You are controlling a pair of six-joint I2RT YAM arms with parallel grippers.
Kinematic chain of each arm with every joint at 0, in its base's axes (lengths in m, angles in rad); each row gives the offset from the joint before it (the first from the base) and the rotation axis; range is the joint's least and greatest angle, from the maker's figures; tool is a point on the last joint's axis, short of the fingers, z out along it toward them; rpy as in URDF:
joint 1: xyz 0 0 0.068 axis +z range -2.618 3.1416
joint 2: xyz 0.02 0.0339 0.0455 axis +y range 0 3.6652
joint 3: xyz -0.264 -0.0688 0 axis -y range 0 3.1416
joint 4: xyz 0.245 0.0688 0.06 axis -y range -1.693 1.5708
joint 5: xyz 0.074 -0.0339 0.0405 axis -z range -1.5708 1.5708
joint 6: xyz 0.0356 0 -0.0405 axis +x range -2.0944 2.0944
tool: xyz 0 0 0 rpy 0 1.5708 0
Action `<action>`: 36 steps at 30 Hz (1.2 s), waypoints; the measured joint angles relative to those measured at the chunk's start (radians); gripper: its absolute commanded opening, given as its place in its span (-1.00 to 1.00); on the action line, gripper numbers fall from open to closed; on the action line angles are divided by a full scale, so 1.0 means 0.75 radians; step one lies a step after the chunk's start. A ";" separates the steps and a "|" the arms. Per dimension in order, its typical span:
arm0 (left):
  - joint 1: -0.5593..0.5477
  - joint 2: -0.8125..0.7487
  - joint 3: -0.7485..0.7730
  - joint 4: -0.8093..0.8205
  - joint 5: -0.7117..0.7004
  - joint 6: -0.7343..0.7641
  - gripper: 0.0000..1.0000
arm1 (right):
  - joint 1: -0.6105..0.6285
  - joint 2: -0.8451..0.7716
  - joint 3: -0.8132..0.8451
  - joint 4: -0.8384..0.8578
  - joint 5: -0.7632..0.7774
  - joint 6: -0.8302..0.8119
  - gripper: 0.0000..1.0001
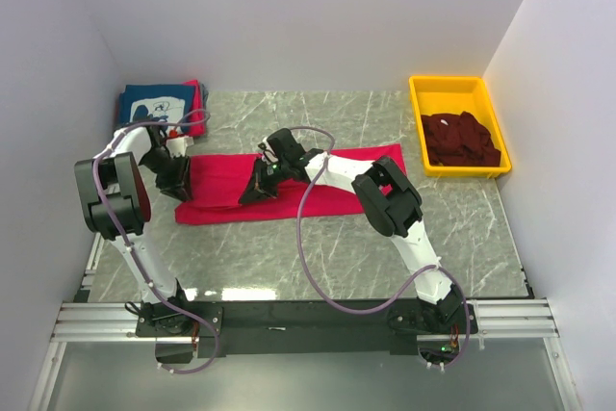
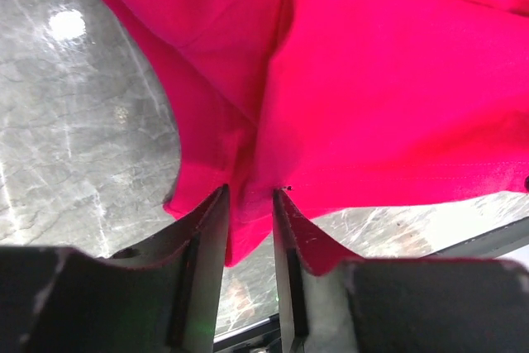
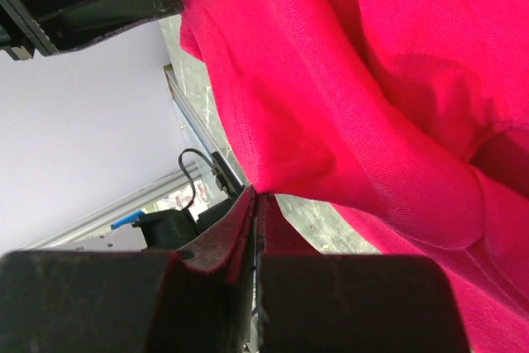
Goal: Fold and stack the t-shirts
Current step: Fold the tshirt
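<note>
A: What's done?
B: A folded navy printed t-shirt (image 1: 159, 103) tops a red one (image 1: 199, 95) at the marble table's (image 1: 385, 257) far-left corner. Maroon t-shirts (image 1: 462, 140) wait in the yellow plastic bin (image 1: 448, 84).
A: Now?
B: The bright red cloth t-shirt (image 1: 337, 190) lies mid-table, half-folded. The right gripper (image 3: 254, 200) pinches it. The left gripper (image 2: 250, 196) straddles cloth, jaws apart, grip unclear.

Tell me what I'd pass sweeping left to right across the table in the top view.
navy shirt → red shirt → bin holding maroon shirts. Both grippers overlap the red shirt, so they are left out.
</note>
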State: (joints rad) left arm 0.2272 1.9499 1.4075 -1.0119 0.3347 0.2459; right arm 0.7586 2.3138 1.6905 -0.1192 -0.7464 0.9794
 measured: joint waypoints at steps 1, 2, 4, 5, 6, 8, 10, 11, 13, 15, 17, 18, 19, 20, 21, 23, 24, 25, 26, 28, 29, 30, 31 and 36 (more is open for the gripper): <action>-0.002 0.000 -0.003 -0.001 0.000 0.000 -0.32 | 0.000 0.000 0.000 -0.001 0.000 -0.001 -1.00; -0.002 0.000 -0.007 -0.001 0.000 0.000 -0.35 | 0.000 0.000 0.000 0.000 0.000 -0.001 -1.00; -0.002 0.000 -0.015 -0.001 -0.001 -0.001 -0.39 | 0.000 0.000 0.000 0.000 -0.001 0.000 -1.00; -0.002 0.000 -0.019 -0.002 0.000 -0.001 -0.46 | 0.000 0.000 0.000 0.000 0.000 0.000 -1.00; -0.002 0.000 -0.022 -0.003 -0.001 -0.001 -0.51 | 0.000 0.000 0.000 0.000 0.000 0.000 -1.00; -0.002 0.000 -0.024 -0.004 0.000 0.001 -0.68 | 0.000 0.001 0.000 0.000 -0.001 0.000 -1.00; -0.002 0.000 -0.024 -0.004 0.001 0.000 -0.82 | 0.000 0.000 0.000 0.000 -0.001 0.000 -1.00; -0.002 0.000 -0.024 -0.004 0.001 0.002 -0.89 | 0.000 0.000 0.000 0.000 -0.001 0.000 -1.00; -0.002 0.000 -0.024 -0.005 0.001 0.002 -0.96 | 0.000 0.000 0.000 0.000 -0.001 0.000 -1.00; -0.002 0.000 -0.021 -0.010 0.001 0.002 -0.99 | -0.001 0.000 0.000 0.000 -0.003 0.000 -1.00; -0.002 0.000 -0.001 -0.032 0.001 0.002 -0.99 | -0.006 0.000 0.000 -0.001 -0.006 -0.005 -1.00; -0.002 0.000 0.018 -0.042 0.002 0.001 -0.99 | -0.010 0.000 0.001 -0.001 -0.007 -0.008 -1.00; -0.002 0.000 0.045 -0.057 0.006 0.000 -0.99 | -0.016 0.000 0.002 -0.002 -0.008 -0.012 -1.00; -0.002 0.004 0.078 -0.074 0.010 -0.001 -0.99 | -0.024 0.000 0.008 -0.005 -0.009 -0.015 -1.00; -0.002 0.007 0.110 -0.084 0.014 -0.002 -0.99 | -0.032 0.000 0.014 -0.005 -0.009 -0.017 -1.00; -0.003 0.020 0.182 -0.104 0.030 -0.007 -0.99 | -0.053 0.000 0.037 -0.002 -0.011 -0.024 -1.00; -0.004 0.028 0.213 -0.109 0.040 -0.008 -0.99 | -0.064 0.000 0.050 0.001 -0.011 -0.028 -1.00; -0.005 0.038 0.243 -0.120 0.047 -0.008 -0.99 | -0.072 0.000 0.062 0.003 -0.013 -0.031 -1.00; -0.007 0.049 0.268 -0.130 0.051 -0.009 -0.91 | -0.079 0.000 0.072 0.011 -0.020 -0.033 -1.00; -0.011 0.079 0.322 -0.154 0.062 -0.012 -0.86 | -0.091 0.000 0.078 0.027 -0.032 -0.032 -1.00; -0.012 0.091 0.337 -0.157 0.065 -0.012 -0.80 | -0.096 0.000 0.078 0.034 -0.037 -0.031 -1.00; -0.012 0.101 0.346 -0.162 0.069 -0.011 -0.76 | -0.099 0.000 0.078 0.038 -0.041 -0.030 -1.00; -0.013 0.106 0.346 -0.166 0.070 -0.011 -0.74 | -0.101 0.000 0.078 0.039 -0.042 -0.025 -1.00; -0.012 0.111 0.303 -0.179 0.070 -0.004 -0.60 | -0.100 0.000 0.077 0.057 -0.065 -0.003 -1.00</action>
State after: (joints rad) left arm 0.2180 2.0331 1.6348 -1.1461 0.3874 0.2432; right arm 0.6834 2.3138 1.7485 -0.0765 -0.7952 0.9775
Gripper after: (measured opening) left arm 0.169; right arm 0.010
